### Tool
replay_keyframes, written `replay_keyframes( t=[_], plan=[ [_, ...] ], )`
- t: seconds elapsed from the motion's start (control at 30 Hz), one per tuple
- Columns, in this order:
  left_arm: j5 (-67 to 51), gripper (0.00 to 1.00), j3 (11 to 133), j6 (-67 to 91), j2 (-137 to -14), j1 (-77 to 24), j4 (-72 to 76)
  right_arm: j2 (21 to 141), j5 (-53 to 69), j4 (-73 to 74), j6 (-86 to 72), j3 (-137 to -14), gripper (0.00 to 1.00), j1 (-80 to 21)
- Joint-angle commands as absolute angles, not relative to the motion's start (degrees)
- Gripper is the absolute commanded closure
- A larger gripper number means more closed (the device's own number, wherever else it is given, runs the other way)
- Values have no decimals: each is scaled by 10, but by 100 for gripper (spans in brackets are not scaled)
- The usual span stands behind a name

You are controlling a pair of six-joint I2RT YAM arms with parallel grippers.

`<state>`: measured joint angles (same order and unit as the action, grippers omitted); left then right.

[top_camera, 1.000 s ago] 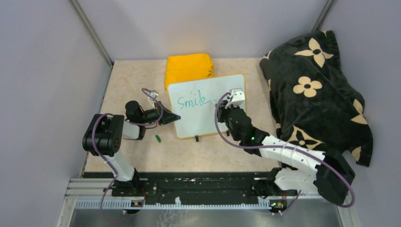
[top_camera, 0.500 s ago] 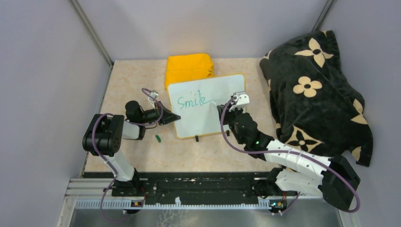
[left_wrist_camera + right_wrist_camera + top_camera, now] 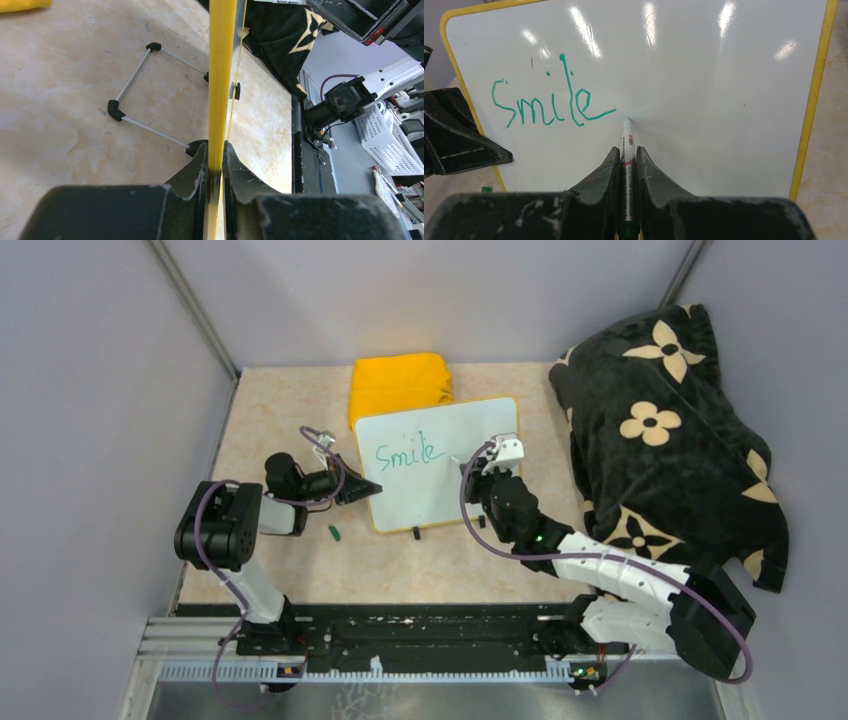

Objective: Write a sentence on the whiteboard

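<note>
The whiteboard [image 3: 440,475] stands tilted on the table, yellow-rimmed, with one green word, "Smile" [image 3: 405,453], as the sentence on it. My left gripper [image 3: 360,490] is shut on the board's left yellow rim [image 3: 221,75], which runs up between the fingers [image 3: 192,172]. My right gripper [image 3: 627,149] is shut on a green marker [image 3: 627,137]. The marker's tip touches the whiteboard [image 3: 724,100] just right of the tail of "Smile" [image 3: 549,102]. From above, the right gripper [image 3: 474,462] hovers over the board's right half.
A folded yellow cloth [image 3: 400,382] lies behind the board. A black flowered blanket [image 3: 670,430] fills the right side. A small green cap [image 3: 335,533] lies on the table near the left arm. The board's wire stand [image 3: 145,90] rests on the table behind it.
My right gripper, with the marker, has shifted slightly right and down from the end of "Smile", and the arm's elbow has swung a little. The left gripper and board have not moved.
</note>
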<state>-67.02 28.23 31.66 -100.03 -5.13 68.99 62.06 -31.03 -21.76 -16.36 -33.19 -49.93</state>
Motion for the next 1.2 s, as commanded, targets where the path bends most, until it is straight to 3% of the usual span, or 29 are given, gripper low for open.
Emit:
replay_keyframes(
  t=[0.0, 0.43, 0.83, 1.17],
  plan=[
    [-640, 100, 287, 290, -1003, -57, 653, 628, -319, -246, -173, -345, 100, -493],
    [-637, 100, 287, 289, -1003, -56, 651, 623, -288, -215, -193, -338, 100, -493],
    [-636, 100, 287, 288, -1002, -56, 650, 515, -251, -132, -205, -375, 100, -502],
    [-634, 100, 288, 286, -1001, -56, 647, 547, -365, -110, -174, -363, 100, -620]
  ],
)
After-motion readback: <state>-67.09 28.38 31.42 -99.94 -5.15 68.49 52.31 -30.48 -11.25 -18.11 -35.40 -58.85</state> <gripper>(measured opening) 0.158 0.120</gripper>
